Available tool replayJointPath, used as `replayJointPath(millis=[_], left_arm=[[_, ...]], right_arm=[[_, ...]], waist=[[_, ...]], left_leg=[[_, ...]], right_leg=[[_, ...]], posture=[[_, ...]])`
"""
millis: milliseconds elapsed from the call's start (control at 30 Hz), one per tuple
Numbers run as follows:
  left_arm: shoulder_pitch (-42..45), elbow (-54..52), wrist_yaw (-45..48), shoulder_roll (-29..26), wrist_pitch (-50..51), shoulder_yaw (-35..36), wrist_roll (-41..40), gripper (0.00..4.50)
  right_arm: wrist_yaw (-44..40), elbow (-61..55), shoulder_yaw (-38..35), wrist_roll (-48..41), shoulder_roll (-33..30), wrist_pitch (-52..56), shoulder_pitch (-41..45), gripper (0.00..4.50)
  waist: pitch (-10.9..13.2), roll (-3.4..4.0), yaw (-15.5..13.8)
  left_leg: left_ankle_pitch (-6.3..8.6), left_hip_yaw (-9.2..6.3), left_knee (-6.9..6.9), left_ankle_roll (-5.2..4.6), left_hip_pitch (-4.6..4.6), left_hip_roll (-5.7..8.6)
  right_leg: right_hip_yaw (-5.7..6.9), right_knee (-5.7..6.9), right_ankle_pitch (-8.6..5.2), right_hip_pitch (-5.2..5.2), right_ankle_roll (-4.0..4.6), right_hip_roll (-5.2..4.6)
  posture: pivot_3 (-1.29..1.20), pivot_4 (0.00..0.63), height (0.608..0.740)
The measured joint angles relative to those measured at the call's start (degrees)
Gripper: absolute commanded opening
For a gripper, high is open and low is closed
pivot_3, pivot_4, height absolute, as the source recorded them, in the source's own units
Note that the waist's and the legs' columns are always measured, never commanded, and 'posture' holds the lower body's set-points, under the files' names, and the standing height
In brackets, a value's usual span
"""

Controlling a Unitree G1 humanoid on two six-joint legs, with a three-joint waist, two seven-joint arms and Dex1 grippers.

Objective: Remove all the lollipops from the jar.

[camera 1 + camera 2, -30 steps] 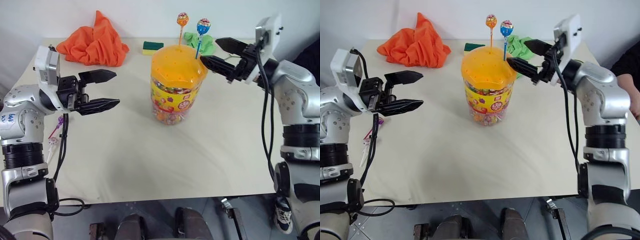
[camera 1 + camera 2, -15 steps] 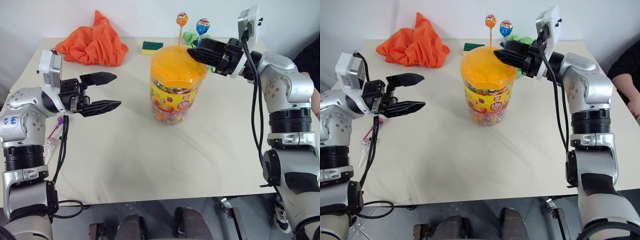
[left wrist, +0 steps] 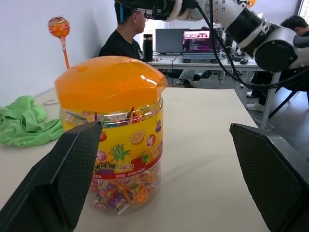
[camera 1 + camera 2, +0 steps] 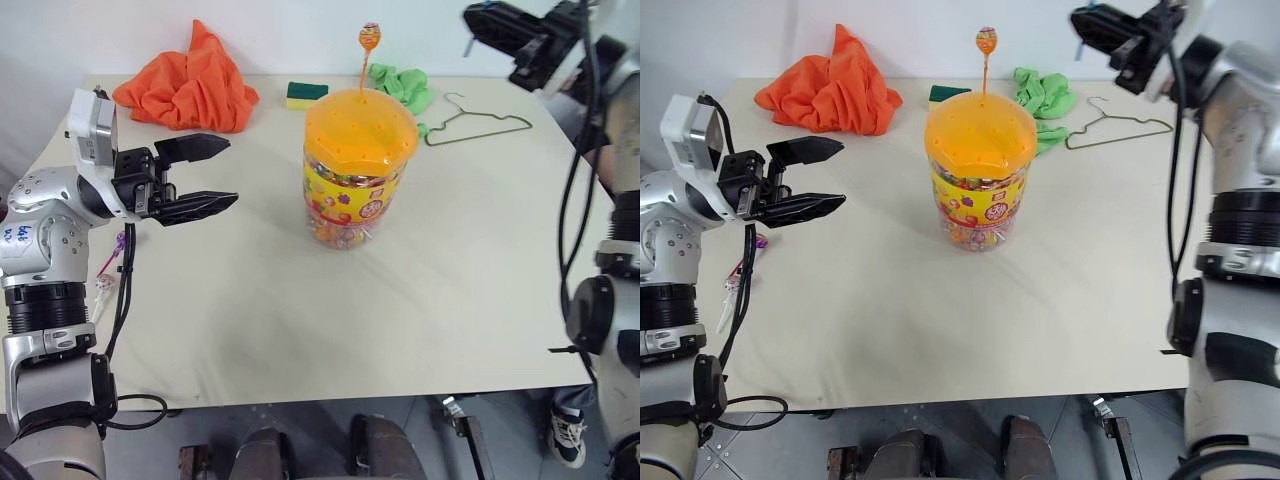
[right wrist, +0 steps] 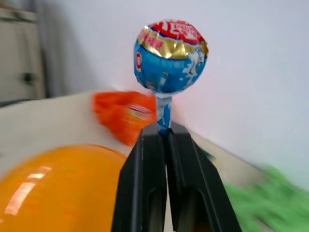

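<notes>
Table: while standing at its near edge, I am noting a matte cream table, flat and bare in front.
Jar: the jar is standing upright mid-table, a clear rigid plastic cylinder under a glossy domed orange lid dotted with small holes; it is looking smooth, likely slippery and bulky to clasp.
Left gripper: the left gripper is hovering beside the jar with its black fingers spread, touching nothing.
Right gripper: the right gripper is hanging high above the table's far right, its fingers pressed together on a stick.
Blue lollipop: the blue lollipop is sitting just above those fingertips in crinkly foil; judged light, hard, brittle; the stick is the sound hold.
Orange lollipop: the orange lollipop is standing in the lid on a thin stick.
</notes>
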State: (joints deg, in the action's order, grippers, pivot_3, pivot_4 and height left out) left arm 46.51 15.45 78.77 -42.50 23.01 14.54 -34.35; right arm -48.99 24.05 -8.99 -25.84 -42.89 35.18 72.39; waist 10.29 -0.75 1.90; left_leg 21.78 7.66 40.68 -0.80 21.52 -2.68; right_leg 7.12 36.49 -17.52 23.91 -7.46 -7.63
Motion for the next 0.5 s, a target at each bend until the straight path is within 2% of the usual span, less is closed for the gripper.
replayJointPath(millis=[67,133,267,400,500], left_arm=[[0.12,0.81,0.35,-0.54,-0.1,0.0,0.02,4.5],[0.1,1.17,0.78,-1.0,-0.15,-0.19,0.05,4.5],[-0.23,1.46,1.63,-2.87,-0.12,0.04,0.06,4.5],[-0.32,1.38,3.2,-3.74,0.05,0.08,-0.04,4.5],[-0.6,1.45,3.96,-4.33,0.14,0.15,-0.08,4.5]], right_arm=[[1.12,-2.28,-0.5,0.07,-3.63,4.94,-2.04,0.05],[0.96,-6.18,-0.43,-0.02,-8.19,10.8,-7.59,0.05],[3.09,-12.21,-0.83,1.38,-15.37,21.57,-26.16,0.05],[6.25,-16.81,-3.32,2.1,-16.81,29.99,-41.77,0.05],[8.5,-18.3,-5.41,2.42,-16.59,32.07,-48.96,0.05]], waist=[[0.0,0.0,0.01],[0.0,0.0,-0.28],[0.0,-0.01,-0.65],[-0.07,0.16,-0.48],[-0.07,0.17,-0.37]], left_leg=[[0.0,0.01,-0.04,0.0,-0.01,0.0],[0.0,-0.04,-0.05,0.0,0.0,-0.01],[0.0,0.03,-0.06,-0.01,0.07,0.04],[0.0,0.11,-0.09,0.0,0.08,0.03],[0.0,0.17,-0.07,0.0,0.05,0.01]], right_leg=[[0.0,0.0,0.0,0.01,0.01,0.01],[0.02,0.0,0.0,-0.01,0.0,0.01],[0.0,-0.14,0.0,0.0,0.0,-0.04],[-0.03,-0.27,0.0,0.01,0.0,-0.01],[-0.09,-0.27,0.0,0.01,0.0,0.02]], posture=[[0.0,0.15,0.74],[0.0,0.15,0.74],[0.0,0.15,0.74],[0.0,0.15,0.74],[0.0,0.15,0.74]])
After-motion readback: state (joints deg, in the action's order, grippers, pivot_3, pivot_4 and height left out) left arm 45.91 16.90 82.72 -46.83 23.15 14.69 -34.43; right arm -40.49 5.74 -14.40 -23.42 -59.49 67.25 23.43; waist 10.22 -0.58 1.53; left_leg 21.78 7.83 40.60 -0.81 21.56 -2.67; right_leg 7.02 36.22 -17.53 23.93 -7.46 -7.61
